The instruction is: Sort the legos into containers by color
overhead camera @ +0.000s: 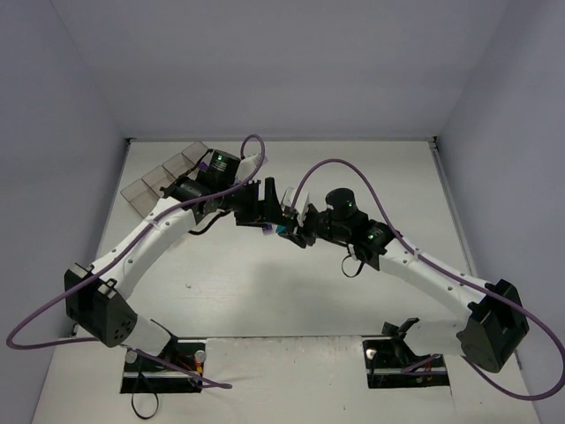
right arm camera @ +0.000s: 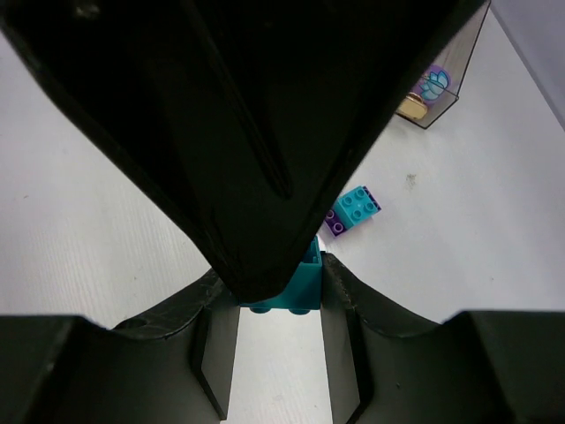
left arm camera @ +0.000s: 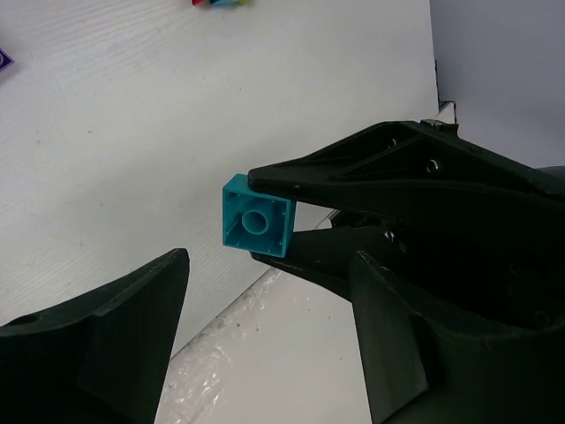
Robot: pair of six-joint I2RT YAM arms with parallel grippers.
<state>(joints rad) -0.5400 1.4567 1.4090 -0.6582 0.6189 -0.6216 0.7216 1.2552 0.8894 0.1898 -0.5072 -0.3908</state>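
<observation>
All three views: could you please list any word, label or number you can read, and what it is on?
None: no legible text in any view.
Cyan brick: plain underside, no lettering.
Bin: blue-patterned item inside, too blurred to read.
Left base plate: tiny coloured marks, too small to read.

The brick [right arm camera: 298, 284] between the black fingers [right arm camera: 388, 353] is cyan, the two bricks [right arm camera: 351, 212] at its two o'clock cyan and purple, the table [right arm camera: 88, 221] white, the cables [overhead camera: 335, 161] purple.
</observation>
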